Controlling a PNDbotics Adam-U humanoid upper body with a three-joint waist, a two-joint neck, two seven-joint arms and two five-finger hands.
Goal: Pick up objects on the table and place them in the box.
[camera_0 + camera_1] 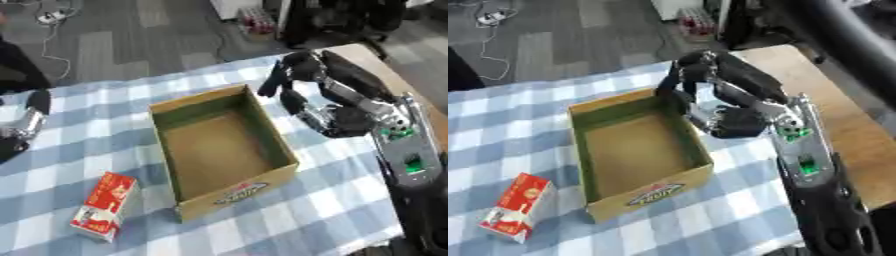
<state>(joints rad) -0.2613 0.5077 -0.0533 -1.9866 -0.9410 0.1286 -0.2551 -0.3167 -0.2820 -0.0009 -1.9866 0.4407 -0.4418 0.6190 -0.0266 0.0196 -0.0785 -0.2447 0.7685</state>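
Fingers [278,80] of right hand [337,117] curled, holding nothing, right of centre beside box [220,150]. Carton [103,205] lying lower left on tabletop [332,200]; left hand [26,122] at left edge, state unclear. Long cross-box reach risks clipping the wall.

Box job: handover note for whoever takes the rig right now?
Right hand: just right of the box, fingers curled, nothing visibly held.
Left hand: at the left edge of the left eye view, well above the cloth; fingers not readable.
Box: open, upright on the checked tablecloth, looks empty.
Red-and-white carton: lying on the cloth, left of the box's near corner.
Done: nothing in the box.
Left: carton into the box.
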